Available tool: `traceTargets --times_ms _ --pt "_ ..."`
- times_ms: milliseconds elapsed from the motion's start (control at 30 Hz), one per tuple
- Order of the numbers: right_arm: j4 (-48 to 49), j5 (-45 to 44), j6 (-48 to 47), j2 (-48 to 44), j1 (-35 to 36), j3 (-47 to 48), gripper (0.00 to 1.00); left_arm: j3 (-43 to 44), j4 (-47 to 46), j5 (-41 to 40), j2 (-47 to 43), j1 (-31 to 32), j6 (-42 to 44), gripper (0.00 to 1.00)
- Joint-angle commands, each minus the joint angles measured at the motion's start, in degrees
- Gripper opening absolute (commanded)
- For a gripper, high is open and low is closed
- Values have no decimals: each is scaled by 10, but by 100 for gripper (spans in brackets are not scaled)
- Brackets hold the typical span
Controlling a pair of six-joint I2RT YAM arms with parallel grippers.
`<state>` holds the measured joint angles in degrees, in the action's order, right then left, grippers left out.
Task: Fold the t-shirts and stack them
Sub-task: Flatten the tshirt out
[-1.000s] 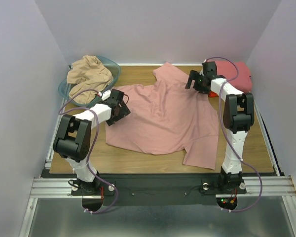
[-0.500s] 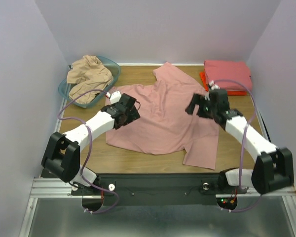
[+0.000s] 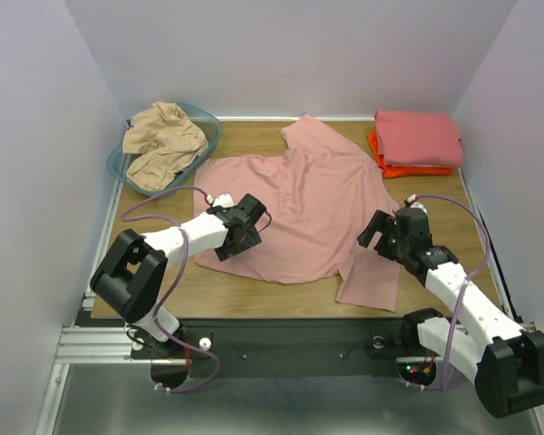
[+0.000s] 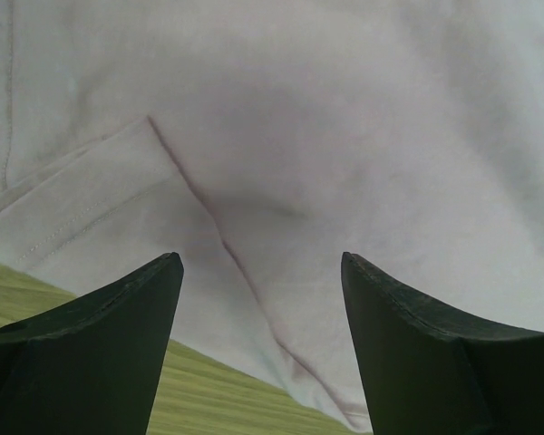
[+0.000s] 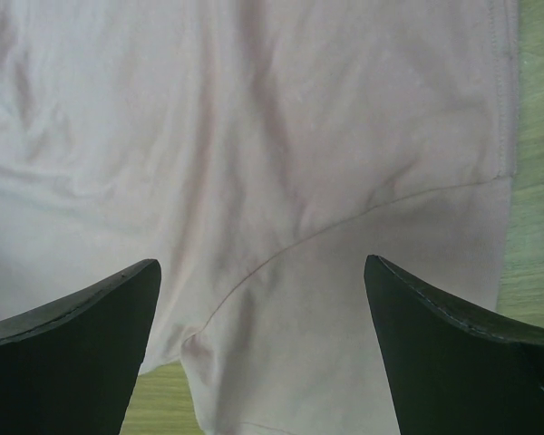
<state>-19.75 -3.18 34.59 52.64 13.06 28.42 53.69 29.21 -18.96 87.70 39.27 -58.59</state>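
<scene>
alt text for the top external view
A dusty pink t-shirt lies spread on a table, the left end effector and right end effector open over its near side. A tan t-shirt fills a teal basket far left; a folded coral t-shirt tops an orange t-shirt far right.

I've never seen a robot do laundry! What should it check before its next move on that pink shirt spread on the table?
1. Both pincers open: ok. The left pincer and right pincer stand wide, with nothing between the jaws.
2. Pincers above cloth: ok. Each hangs over the dusty pink shirt, close to its near edge.
3. Pincers touching the cloth: cannot tell.
4. Shirt lying smooth: not ok. It lies askew, with creases.
5. Stack ready: ok. The coral shirt lies folded on the orange shirt, far right.
6. Nothing left over: not ok. The tan shirt lies crumpled in the teal basket.
</scene>
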Motion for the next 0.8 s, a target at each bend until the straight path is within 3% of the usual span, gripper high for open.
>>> traceTargets --times_ms 0,300,367,533,667,733,767 --pt "14 -31 21 7 -1 -2 100 -24 11 -9 21 7 -29 78" --pt "14 -51 21 34 -1 -13 100 -54 26 -6 26 13 -56 57" --pt "14 -57 21 40 -1 -13 100 -65 41 -12 7 13 -68 57" --pt "14 -72 26 62 -1 -14 100 -90 64 -20 -52 13 -85 44" --pt "14 -82 32 85 -1 -14 100 -113 79 -15 -92 14 -93 21" --pt "13 -84 33 91 -1 -12 100 -132 82 -13 -121 17 -101 15" --pt "14 -84 34 93 -1 -13 100 -138 90 -13 -132 16 -106 6"
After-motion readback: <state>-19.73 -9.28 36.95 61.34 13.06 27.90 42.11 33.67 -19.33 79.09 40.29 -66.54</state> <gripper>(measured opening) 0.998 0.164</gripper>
